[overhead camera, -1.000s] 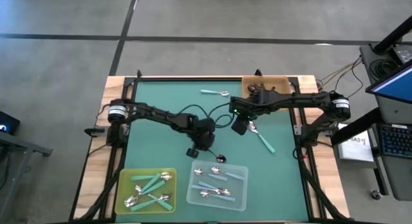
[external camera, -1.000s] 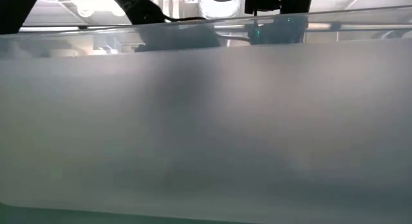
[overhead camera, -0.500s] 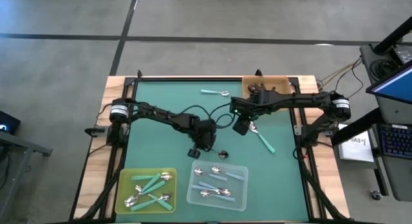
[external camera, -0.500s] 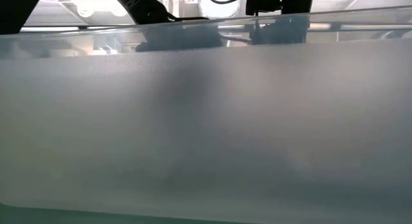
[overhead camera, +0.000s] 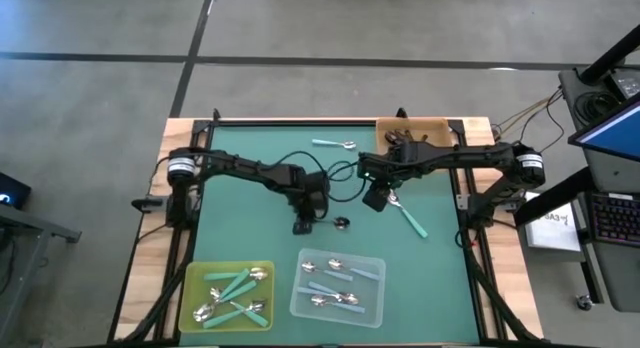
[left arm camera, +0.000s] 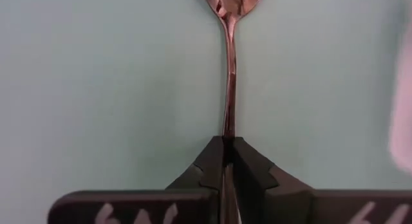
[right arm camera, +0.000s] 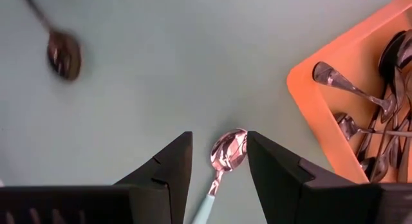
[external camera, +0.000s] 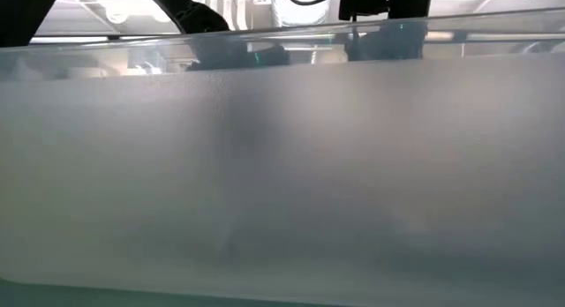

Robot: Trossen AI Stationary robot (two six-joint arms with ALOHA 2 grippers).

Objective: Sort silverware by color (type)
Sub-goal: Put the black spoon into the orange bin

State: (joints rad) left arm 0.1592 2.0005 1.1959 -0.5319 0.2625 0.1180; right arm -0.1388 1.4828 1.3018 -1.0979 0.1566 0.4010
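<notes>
spoons [overhead camera: 232, 293] in left tray [overhead camera: 196, 276], others in tray [overhead camera: 372, 284] beside it

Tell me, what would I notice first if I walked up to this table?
Probably the left gripper in the middle of the green mat, pinching a dark-handled spoon. Close by, the right gripper hangs open over a teal-handled spoon, beside the orange tray of dark spoons.

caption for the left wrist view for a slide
Left hand shut on the handle of a dark-handled spoon, its shiny bowl pointing away over the green mat.
</notes>
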